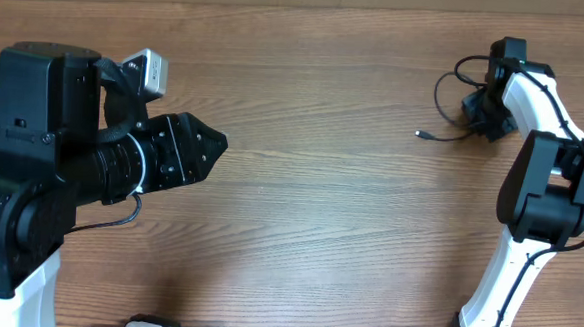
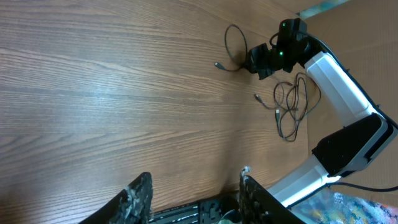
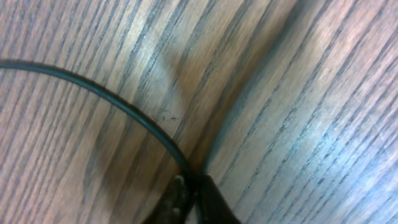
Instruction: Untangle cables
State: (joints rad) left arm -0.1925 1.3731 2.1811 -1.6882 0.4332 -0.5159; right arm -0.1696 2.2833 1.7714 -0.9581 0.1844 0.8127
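White links [image 1: 496, 284] join bulky black joints [image 1: 541, 192] (thick black cabling [image 1: 119, 220] alongside)

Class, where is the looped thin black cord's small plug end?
Overhead view, far right: the thin black cord's small plug end lies on the wooden table, just left of the black right claw.

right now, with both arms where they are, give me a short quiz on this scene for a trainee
1. Which gripper pinches the thin black looped cord? A left, B right.
2. True or false: the left gripper is shut.
3. Fill in: a separate tangle of thin black cords lies on the wooden table beside the ___ arm.

Key:
1. B, the right gripper, shut on it.
2. False: its fingers stand apart with nothing between them.
3. The right arm.
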